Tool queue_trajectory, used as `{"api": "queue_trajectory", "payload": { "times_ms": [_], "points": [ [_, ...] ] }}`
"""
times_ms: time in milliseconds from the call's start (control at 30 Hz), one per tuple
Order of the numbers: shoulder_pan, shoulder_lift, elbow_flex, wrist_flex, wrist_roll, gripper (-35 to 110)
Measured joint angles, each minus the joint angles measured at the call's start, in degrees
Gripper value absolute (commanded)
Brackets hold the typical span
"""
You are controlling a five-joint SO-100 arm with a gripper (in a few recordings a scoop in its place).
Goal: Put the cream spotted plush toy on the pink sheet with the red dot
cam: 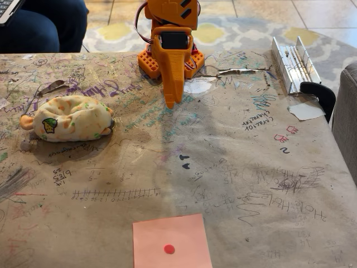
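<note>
In the fixed view my orange arm stands at the far middle of the surface (234, 167), folded over so that my end effector (172, 103) points straight down toward the brown, scribbled-over paper covering. Its fingers look pressed together into one narrow tip with nothing between them, and the tip is at or just above the covering; I cannot tell whether it touches.

The plush (70, 118) lies to the left of my end effector, apart from it, resting on the surface. It is cream with green and orange spots, an orange nub sticks out at its left end, and a small patch with a green figure shows on its near left side.

The pink sheet (172, 241) lies flat at the near edge, well apart from the plush and roughly in line with my arm. Its red dot (169, 249) sits near the middle, and the sheet's lower part is cut off by the picture's edge.

At the far right lies a metal hinge-like piece (294, 62), with a white scrap (305, 110) nearer. A person's leg in dark blue (42, 25) shows at the far left behind the surface.
</note>
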Motion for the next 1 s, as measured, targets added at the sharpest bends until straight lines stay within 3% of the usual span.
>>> {"api": "queue_trajectory", "payload": {
  "times_ms": [367,600,1000],
  "points": [
    [3.6,-2.0,-7.7,0.1,-5.9,42],
    [15.4,-41.3,-32.6,6.3,-14.5,43],
    [41.4,-63.6,-42.7,3.5,-28.7,46]
  ]
}}
